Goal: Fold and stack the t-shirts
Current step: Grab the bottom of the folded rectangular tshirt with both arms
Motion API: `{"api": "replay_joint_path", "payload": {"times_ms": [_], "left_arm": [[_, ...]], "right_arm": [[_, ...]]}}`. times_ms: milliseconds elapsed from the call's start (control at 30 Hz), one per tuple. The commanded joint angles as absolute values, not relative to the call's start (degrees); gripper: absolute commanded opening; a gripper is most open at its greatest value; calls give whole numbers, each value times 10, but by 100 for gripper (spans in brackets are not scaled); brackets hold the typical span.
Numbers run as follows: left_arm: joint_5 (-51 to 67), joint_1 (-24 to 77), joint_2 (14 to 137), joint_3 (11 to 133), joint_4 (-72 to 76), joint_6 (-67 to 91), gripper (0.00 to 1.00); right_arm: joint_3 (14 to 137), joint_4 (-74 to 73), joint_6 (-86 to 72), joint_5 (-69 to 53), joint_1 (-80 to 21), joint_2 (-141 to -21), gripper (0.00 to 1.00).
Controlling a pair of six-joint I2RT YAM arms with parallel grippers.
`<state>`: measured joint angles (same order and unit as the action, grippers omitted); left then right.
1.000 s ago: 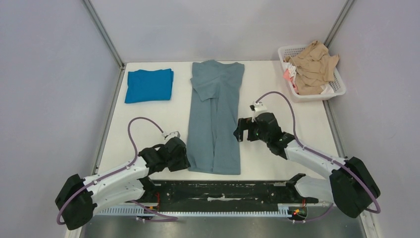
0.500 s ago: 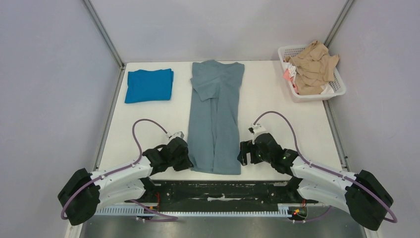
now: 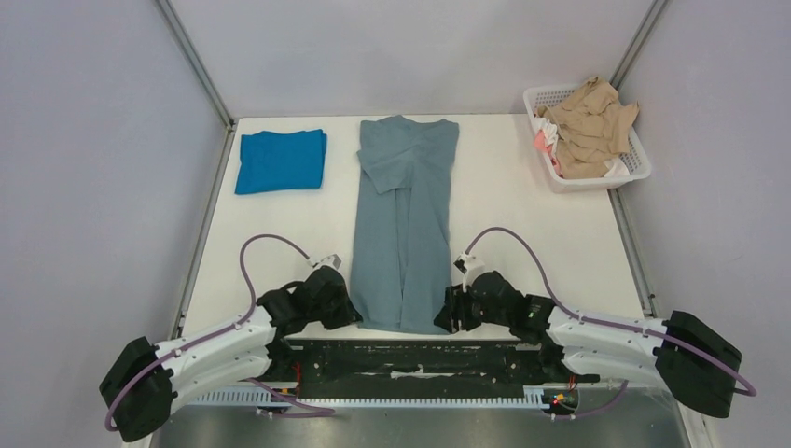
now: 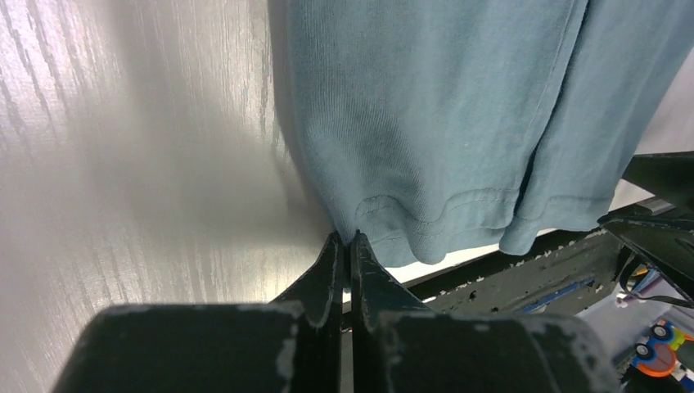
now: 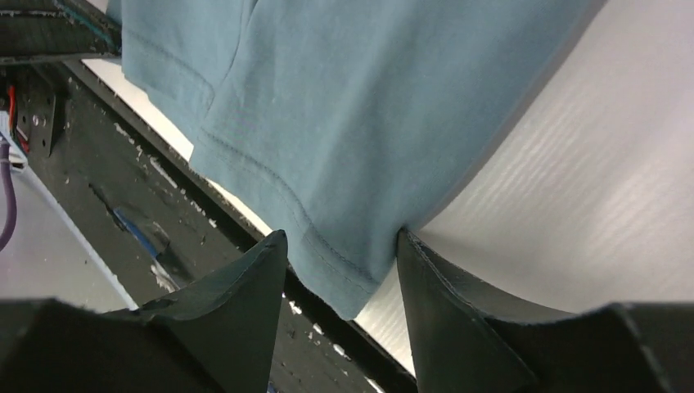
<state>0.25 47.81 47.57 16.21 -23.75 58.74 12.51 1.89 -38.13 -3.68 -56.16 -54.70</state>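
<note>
**Both pincers down at the near hem of the grey-blue tee**

So the left pincer has its two fingers pressed flat together, and they're pinched on the hem corner of the grey-blue t-shirt. The cloth puckers right at its tips. The rest of the shirt runs away from it as a long narrow strip, sleeves folded in at the far end.

The right pincer is at the other hem corner, just across the strip from the left one. Its fingers stand apart with the corner of the cloth sitting between them. One finger is on the table side, the other over the black rail, so it's straddling the corner and not squeezing it. That corner pokes a little past the table's near edge.

The cobalt blue t-shirt is folded into a neat square well beyond the left pincer, off to its outer side, well apart from the grey-blue one.

Way past the right pincer, in the far corner on its outer side, is the white basket with some beige cloth heaped in it
</note>
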Motion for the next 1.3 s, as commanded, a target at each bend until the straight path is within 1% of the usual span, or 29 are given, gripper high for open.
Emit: {"api": "replay_joint_path", "payload": {"times_ms": [0, 267, 533, 633, 733, 800, 867, 900, 933, 1033, 1067, 1100, 1200, 1267], "left_arm": [[23, 478, 463, 140, -268, 607, 2], [29, 478, 459, 123, -244, 606, 2], [31, 478, 454, 110, -240, 612, 2], [31, 478, 452, 107, -235, 613, 2], [31, 478, 453, 107, -233, 613, 2], [35, 478, 452, 107, -234, 613, 2], [42, 478, 450, 108, -234, 612, 2], [43, 478, 448, 108, -235, 612, 2], [45, 478, 445, 109, -238, 611, 2], [76, 478, 428, 112, -262, 615, 2], [89, 478, 415, 112, -270, 613, 2], [100, 478, 403, 112, -288, 612, 2], [130, 478, 357, 117, -332, 602, 2], [169, 478, 327, 115, -330, 597, 2]], "right_arm": [[104, -15, -416, -45, -587, -567, 54], [119, -56, -433, -10, -621, -571, 53], [138, -131, -441, 8, -659, -529, 53], [137, -126, -441, 6, -664, -529, 53], [132, -89, -440, 3, -671, -542, 52], [136, -81, -439, 15, -671, -553, 48], [138, -80, -439, 35, -672, -557, 40], [138, -80, -439, 45, -672, -556, 35], [139, -80, -438, 49, -672, -556, 27], [143, -95, -437, 50, -677, -538, 12], [143, -107, -438, 48, -678, -523, 3], [142, -120, -438, 47, -677, -507, 0], [132, -155, -437, 35, -679, -458, 0], [116, -148, -440, 15, -684, -432, 0]]}}
